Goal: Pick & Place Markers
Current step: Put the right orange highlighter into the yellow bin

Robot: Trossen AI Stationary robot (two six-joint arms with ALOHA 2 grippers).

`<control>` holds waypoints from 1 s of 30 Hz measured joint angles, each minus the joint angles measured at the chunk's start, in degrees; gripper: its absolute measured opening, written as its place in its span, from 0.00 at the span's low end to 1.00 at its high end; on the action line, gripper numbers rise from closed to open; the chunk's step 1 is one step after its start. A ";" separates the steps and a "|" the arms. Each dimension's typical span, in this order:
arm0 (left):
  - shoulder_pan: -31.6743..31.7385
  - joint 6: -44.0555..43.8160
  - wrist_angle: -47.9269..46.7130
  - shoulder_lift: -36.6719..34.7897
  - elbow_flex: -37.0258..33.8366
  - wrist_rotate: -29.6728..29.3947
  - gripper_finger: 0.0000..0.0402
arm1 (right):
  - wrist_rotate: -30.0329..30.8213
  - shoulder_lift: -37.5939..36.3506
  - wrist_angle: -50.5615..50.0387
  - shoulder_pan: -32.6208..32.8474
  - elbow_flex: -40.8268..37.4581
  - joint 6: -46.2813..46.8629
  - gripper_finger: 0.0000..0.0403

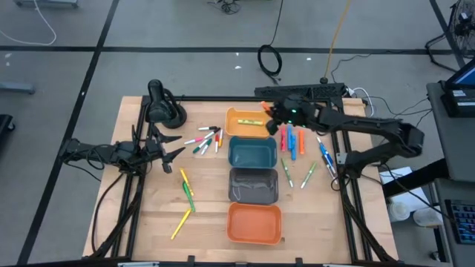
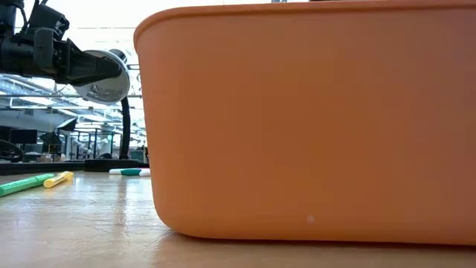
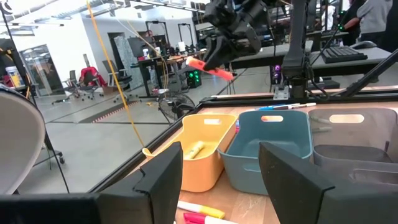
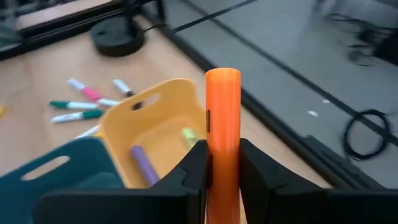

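Observation:
My right gripper [image 4: 222, 155] is shut on an orange marker [image 4: 222, 106] in the air by the far right corner of the light orange bin [image 1: 249, 122]. A purple marker [image 4: 144, 165] and a yellow-green one [image 4: 189, 137] lie in that bin. Loose markers lie flat on the table left of the bins [image 1: 204, 139] and right of them [image 1: 297, 141]. My left gripper [image 1: 177, 148] waits open and level at the table's left, with nothing between its fingers [image 3: 165, 180]. My right gripper pinches the orange marker's barrel [image 4: 222, 163] between its two fingers. The fingers slant down from the table's right side. The marker runs along the fingers and sticks out past their tips. It is lifted clear, tilted [image 3: 211, 67], above the table.
A teal bin [image 1: 252, 152], a grey bin [image 1: 253, 184] and an orange bin [image 1: 254, 222] stand in a row on the near side of the light orange one. Yellow and green markers [image 1: 185, 194] lie at the near left. A black round stand [image 1: 163, 107] is at the far left.

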 joint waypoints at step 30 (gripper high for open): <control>0.00 0.00 0.00 -0.02 0.00 0.00 0.53 | -5.34 26.09 -1.49 2.36 13.51 -7.39 0.26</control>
